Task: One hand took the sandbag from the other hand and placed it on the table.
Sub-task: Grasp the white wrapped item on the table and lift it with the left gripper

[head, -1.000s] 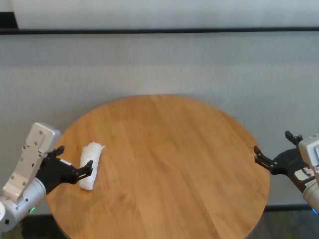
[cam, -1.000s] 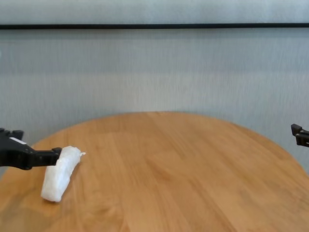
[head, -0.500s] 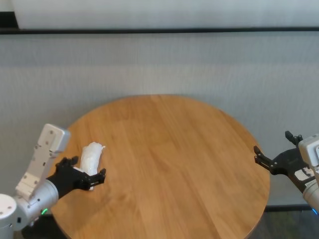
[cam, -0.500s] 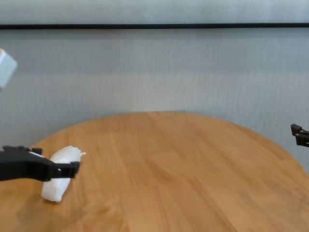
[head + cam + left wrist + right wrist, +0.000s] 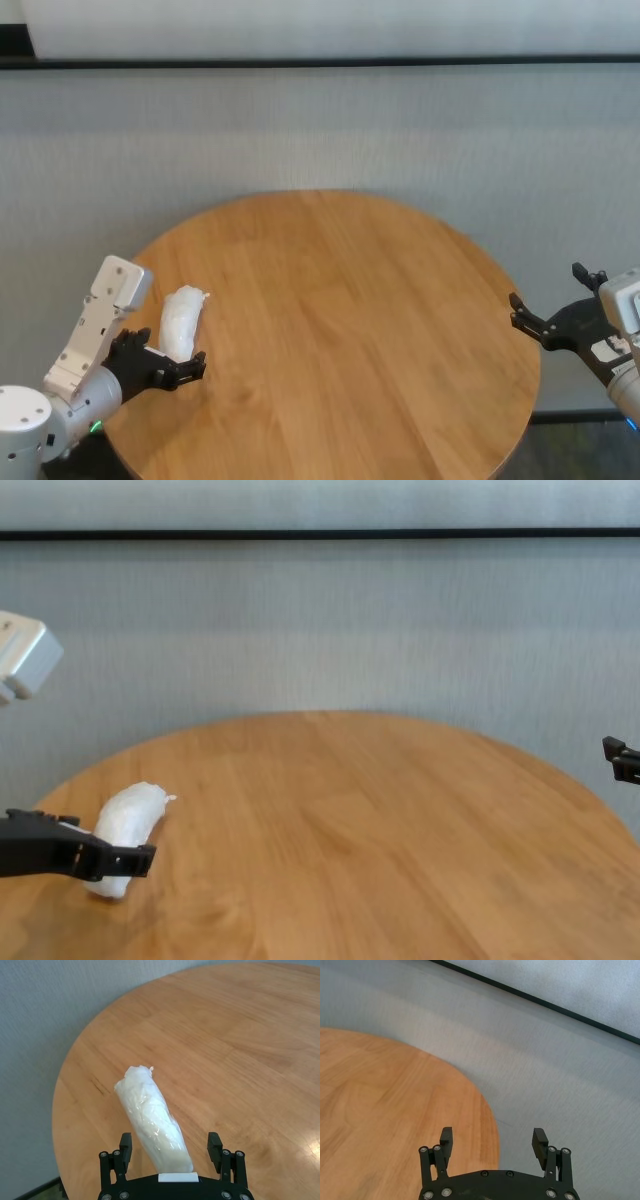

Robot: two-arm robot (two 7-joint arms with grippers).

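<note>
The sandbag (image 5: 181, 318), a lumpy white plastic pouch, lies on the left part of the round wooden table (image 5: 350, 300). My left gripper (image 5: 185, 368) is open at the bag's near end. In the left wrist view the sandbag (image 5: 148, 1112) runs away from the gripper (image 5: 170, 1144), its near end between the spread fingers (image 5: 125, 1143) without touching either. From the chest the left gripper (image 5: 125, 860) partly covers the sandbag (image 5: 130, 815). My right gripper (image 5: 540, 325) hangs open and empty just off the table's right edge, as the right wrist view (image 5: 492, 1141) also shows.
A grey wall with a dark horizontal strip (image 5: 320, 62) stands behind the table. The table rim (image 5: 487, 1110) curves past the right gripper. Bare wood (image 5: 380, 830) fills the middle and right of the tabletop.
The left gripper has come down toward the sandbag's near end, the wrist swinging closer to the table. The sandbag and the right arm have stayed still.
</note>
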